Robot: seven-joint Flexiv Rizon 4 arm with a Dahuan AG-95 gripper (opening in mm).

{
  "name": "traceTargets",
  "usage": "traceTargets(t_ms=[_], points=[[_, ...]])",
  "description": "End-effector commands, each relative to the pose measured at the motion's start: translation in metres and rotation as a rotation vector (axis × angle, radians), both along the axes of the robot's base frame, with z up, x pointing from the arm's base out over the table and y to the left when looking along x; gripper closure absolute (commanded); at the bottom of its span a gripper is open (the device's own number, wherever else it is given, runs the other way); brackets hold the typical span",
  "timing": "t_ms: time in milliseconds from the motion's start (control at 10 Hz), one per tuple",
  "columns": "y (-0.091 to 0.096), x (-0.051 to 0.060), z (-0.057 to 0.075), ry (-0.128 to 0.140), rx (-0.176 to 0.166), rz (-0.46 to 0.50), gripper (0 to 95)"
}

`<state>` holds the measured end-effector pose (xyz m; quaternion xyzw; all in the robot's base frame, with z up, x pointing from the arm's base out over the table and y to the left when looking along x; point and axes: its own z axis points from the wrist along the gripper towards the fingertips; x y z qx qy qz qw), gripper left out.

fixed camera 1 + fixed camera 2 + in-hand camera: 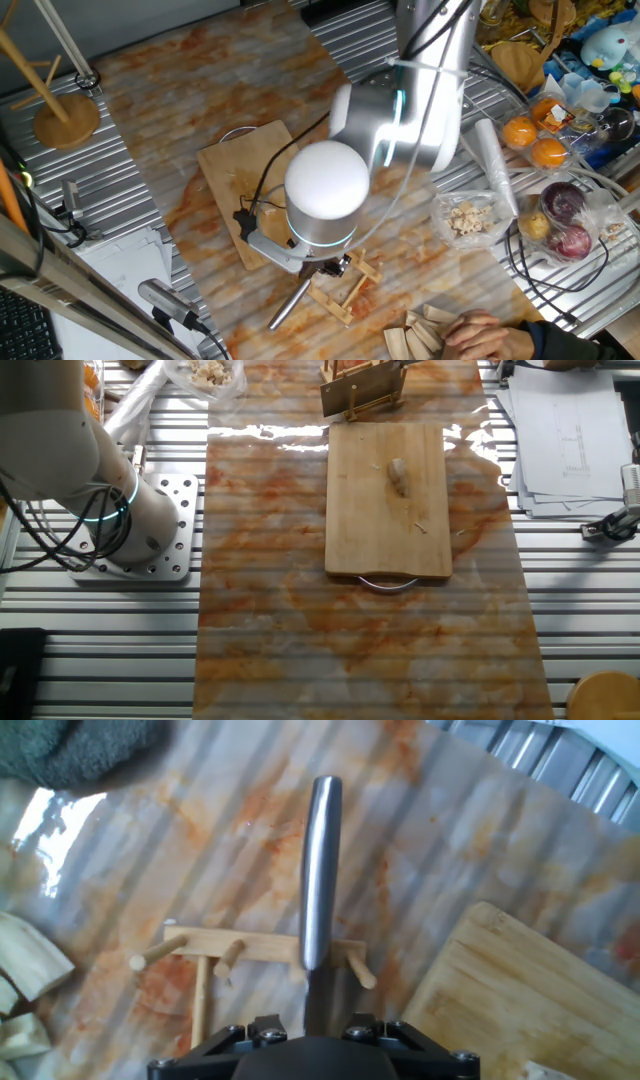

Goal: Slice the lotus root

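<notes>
Hand view, closest first: the gripper (316, 1038) sits at the bottom edge w/ only its black base and screws showing. Fingers themselves aren't visible, so can't tell how far apart they are or if they're actually clamping anything. A steel knife handle (320, 870) runs straight up from right where the fingers would be. It's above a small wooden rack (250, 952) w/ pegs sticking out, standing on the marbled orange mat (480, 830).

To the right of the rack is a corner of the wooden cutting board (520, 990). The lotus root (399, 476) lies on that board, a small pale piece near the middle of its upper half in the other fixed view, w/ a tiny pale scrap a bit below it. So it's well apart from the gripper, which is over at the rack just past the board's edge.

Farther out: a clear bag of pale chunks (467, 217), oranges (533, 140), and a person's hand (490, 338) by some wood blocks (420, 332).
</notes>
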<state>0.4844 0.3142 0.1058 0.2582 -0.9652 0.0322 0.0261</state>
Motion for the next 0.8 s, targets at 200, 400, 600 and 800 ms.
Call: traceTargets(t_ms=[200,400,600,800], points=[[0.0016,-0.0008,-0.009,-0.011,-0.028,-0.001,57.0],[0.001,-0.0005,-0.0084,-0.021,-0.027,-0.001,57.0],[0.0004,0.0001,-0.0055,-0.019,-0.029,0.002,57.0],[0.0004,0.0001,-0.0055,-0.023,-0.03,-0.015,57.0]])
